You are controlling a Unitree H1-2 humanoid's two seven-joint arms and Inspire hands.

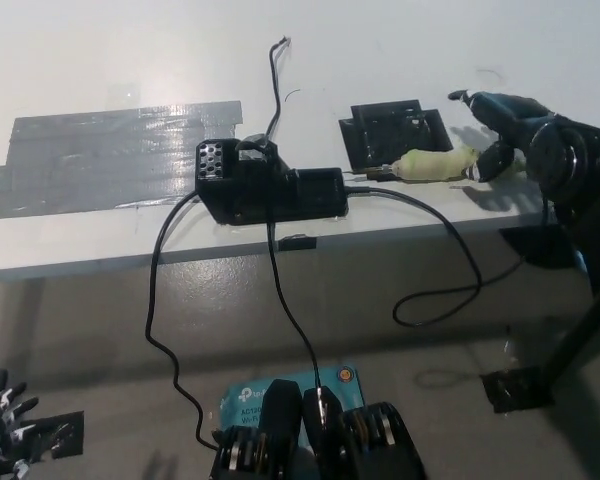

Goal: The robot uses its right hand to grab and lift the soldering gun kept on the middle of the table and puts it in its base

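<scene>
Right hand at the soldering gun's handle, nothing lifted yet.

The soldering gun point(435, 164), its handle pale yellow-green, lies flat near the desk's point(380, 40) front edge, tip pointing at the black station box point(270, 185) just beside it. The black base point(392, 132) sits just behind the gun, empty. The black right hand point(505, 135) is over the handle's far end, fingers point(496, 160) curling around it but apart, no firm grip that I can see. So grasp, lift and placement are all left to do. The black left hand point(0, 420) rests low at the lower left, fingers spread, holding nothing.
</scene>
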